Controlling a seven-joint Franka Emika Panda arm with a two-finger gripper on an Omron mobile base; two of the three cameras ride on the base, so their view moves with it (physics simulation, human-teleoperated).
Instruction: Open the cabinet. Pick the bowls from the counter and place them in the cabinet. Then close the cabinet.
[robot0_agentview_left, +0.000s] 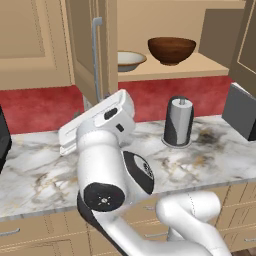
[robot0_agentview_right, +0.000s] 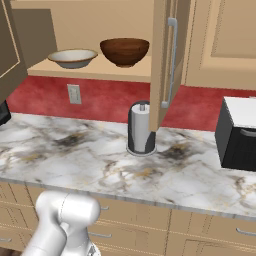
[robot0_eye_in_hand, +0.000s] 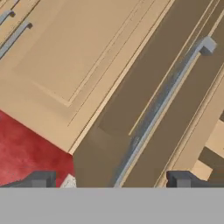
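The cabinet stands open, its left door (robot0_agentview_left: 85, 47) swung out edge-on and its right door (robot0_agentview_right: 160, 65) swung out too. On its shelf (robot0_agentview_left: 205, 67) sit both bowls: the cream-white bowl (robot0_agentview_left: 129, 60) (robot0_agentview_right: 72, 57) and, to its right, the dark wooden bowl (robot0_agentview_left: 171, 50) (robot0_agentview_right: 125, 51). My gripper (robot0_eye_in_hand: 111, 181) (robot0_agentview_left: 107, 97) is open just below the left door's lower edge. In the hand view the silver bar handle (robot0_eye_in_hand: 166, 100) (robot0_agentview_left: 95, 55) runs up from between the two fingertips (robot0_eye_in_hand: 41, 179), and nothing is held. The marble counter (robot0_agentview_left: 40, 170) (robot0_agentview_right: 75, 160) lies underneath.
A paper towel roll on a holder (robot0_agentview_left: 178, 122) (robot0_agentview_right: 141, 130) stands on the counter below the shelf. A dark appliance (robot0_agentview_left: 242, 110) (robot0_agentview_right: 239, 132) sits at the counter's right. The red backsplash carries a wall outlet (robot0_agentview_right: 74, 93). Tan drawers (robot0_agentview_right: 200, 225) run under the counter.
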